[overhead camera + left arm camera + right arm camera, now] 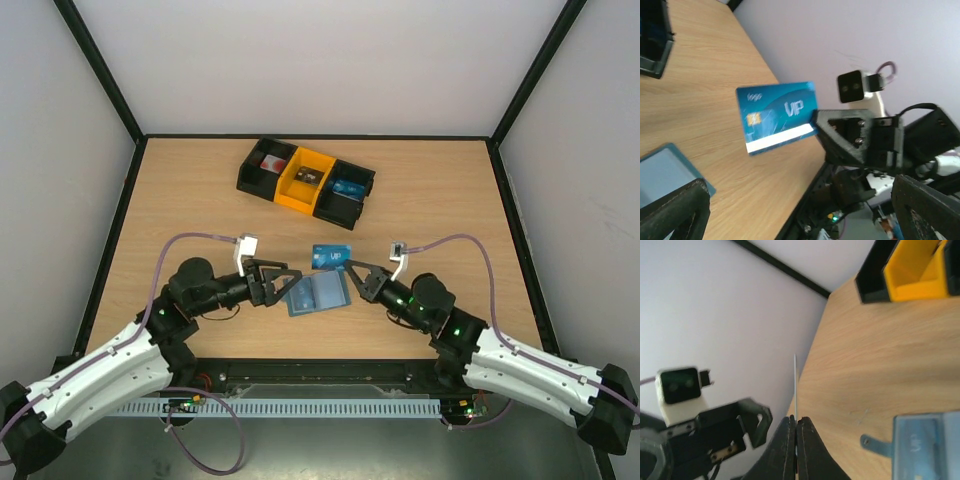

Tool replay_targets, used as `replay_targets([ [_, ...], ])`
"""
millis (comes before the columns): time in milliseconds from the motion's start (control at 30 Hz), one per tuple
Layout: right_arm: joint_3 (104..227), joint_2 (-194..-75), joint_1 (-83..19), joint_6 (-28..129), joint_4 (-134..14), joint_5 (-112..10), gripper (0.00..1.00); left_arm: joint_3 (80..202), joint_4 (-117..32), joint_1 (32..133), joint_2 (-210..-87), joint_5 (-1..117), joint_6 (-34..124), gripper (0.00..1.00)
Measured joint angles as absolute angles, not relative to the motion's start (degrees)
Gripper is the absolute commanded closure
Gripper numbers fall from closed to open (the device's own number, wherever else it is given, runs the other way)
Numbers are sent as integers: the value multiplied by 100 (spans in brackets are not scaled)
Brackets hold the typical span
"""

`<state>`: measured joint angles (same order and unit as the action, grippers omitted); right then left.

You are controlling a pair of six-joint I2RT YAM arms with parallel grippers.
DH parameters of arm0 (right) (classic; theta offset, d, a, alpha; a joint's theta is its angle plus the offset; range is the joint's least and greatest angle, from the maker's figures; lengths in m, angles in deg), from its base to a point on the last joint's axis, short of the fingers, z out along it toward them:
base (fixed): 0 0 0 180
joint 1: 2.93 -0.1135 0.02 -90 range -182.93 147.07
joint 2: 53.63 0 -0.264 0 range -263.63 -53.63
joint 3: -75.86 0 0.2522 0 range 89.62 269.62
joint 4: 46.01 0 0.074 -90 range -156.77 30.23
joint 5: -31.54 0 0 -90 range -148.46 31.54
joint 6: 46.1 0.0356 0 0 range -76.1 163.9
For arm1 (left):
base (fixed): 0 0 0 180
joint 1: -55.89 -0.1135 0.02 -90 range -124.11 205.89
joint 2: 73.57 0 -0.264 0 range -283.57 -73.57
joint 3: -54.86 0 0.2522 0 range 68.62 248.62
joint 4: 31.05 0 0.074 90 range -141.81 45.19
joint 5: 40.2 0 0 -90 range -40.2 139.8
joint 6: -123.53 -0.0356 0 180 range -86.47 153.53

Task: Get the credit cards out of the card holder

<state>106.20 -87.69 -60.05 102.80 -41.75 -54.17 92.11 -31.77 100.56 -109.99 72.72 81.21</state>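
Observation:
The slate-blue card holder [317, 295] lies open and flat on the table between the two grippers. It also shows in the right wrist view [927, 446] with its side tab, and in the left wrist view [662, 170]. My right gripper [352, 268] is shut on one edge of a blue "VIP" credit card [332, 257] and holds it clear above the table, just beyond the holder. The card faces the left wrist view [777, 116] and shows edge-on between the right gripper's fingers [795, 437]. My left gripper [289, 285] is open and empty at the holder's left edge.
A black-and-yellow compartment tray [300, 196] stands at the back centre, with a bright blue item [348, 187] in its right bin and a red-and-white item [270, 163] in its left bin. Black frame rails run along the table sides.

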Motion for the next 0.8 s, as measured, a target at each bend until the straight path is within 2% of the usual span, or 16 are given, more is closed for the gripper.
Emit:
replay_targets([
  [300,11861,-10054,-5537,9777,-4778,-6593,98,9886,-5013,10056,-11120,5996,7533,0],
  [533,12585,-11298,-4429,9600,-4772,-6551,98,10203,-5850,10056,-11467,5377,7033,0],
  [800,12985,-12640,-3749,9403,-4575,-6460,98,10264,-6242,10056,-11627,5082,6725,0],
])
